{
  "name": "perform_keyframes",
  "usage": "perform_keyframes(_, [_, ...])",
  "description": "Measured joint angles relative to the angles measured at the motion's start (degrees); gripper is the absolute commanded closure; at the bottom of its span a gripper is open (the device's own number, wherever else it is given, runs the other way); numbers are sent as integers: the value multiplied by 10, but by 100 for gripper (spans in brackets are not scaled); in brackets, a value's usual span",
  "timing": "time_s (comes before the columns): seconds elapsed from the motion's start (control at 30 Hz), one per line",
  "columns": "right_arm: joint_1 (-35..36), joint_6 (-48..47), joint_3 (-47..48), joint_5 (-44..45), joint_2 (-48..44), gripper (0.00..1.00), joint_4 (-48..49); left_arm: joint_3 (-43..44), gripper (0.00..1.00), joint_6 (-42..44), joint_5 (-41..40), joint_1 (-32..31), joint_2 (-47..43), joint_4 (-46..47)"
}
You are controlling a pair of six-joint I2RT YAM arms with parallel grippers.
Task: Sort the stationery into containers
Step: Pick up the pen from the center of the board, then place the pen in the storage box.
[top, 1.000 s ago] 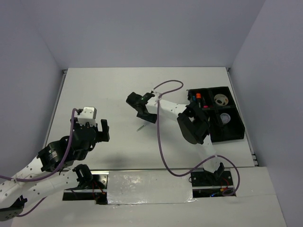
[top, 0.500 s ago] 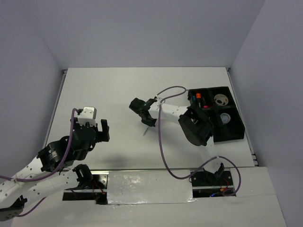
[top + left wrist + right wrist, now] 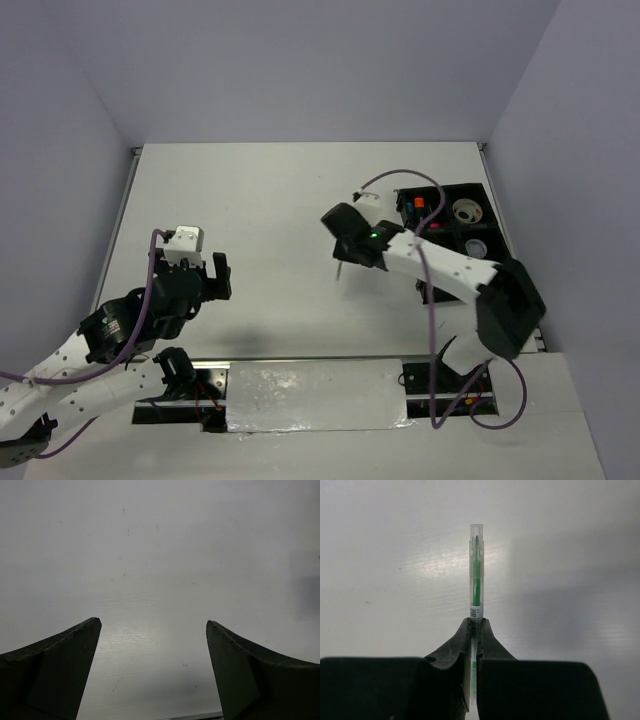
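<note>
A slim clear pen with a green core (image 3: 476,575) sticks straight out from my right gripper (image 3: 476,625), whose jaws are shut on it; it hangs above the bare table. From above, that gripper (image 3: 345,262) sits mid-table, left of the black organiser tray (image 3: 497,285), with the pen's tip (image 3: 341,272) poking out below it. The tray holds a tape roll (image 3: 466,211), a small silver cylinder (image 3: 477,250) and capped highlighters (image 3: 418,208). My left gripper (image 3: 152,625) is open over bare table, also seen at the left (image 3: 218,272).
The white table (image 3: 250,200) is walled on three sides. A purple cable (image 3: 400,180) loops over the right arm near the tray. The arm bases and a metal plate (image 3: 315,395) lie along the near edge.
The right gripper closed on the pen, lifted it off the table and carried it right, toward the tray. The right arm swung its elbow out to the right. The left arm stayed still.
</note>
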Motion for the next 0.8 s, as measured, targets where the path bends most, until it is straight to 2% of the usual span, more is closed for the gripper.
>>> perform_keyframes(0.1, [-58, -97, -47, 2, -118, 97, 17, 0, 1, 0, 1, 0, 0, 1])
perform_keyframes(0.17, [-122, -157, -76, -4, -174, 96, 22, 0, 1, 0, 2, 0, 0, 1])
perform_keyframes(0.33, [-296, -298, -120, 0, -248, 95, 7, 0, 1, 1, 6, 0, 1, 3])
perform_keyframes(0.43, [-326, -362, -145, 9, -285, 91, 7, 0, 1, 2, 10, 0, 2, 3])
perform_keyframes(0.57, [-389, -403, -161, -29, -318, 88, 17, 0, 1, 2, 11, 0, 3, 3])
perform_keyframes(0.67, [-425, -413, -162, -45, -305, 88, 23, 0, 1, 3, 12, 0, 3, 3])
perform_keyframes(0.8, [-431, -415, -165, -63, -259, 86, 28, 0, 1, 3, 14, 0, 3, 3])
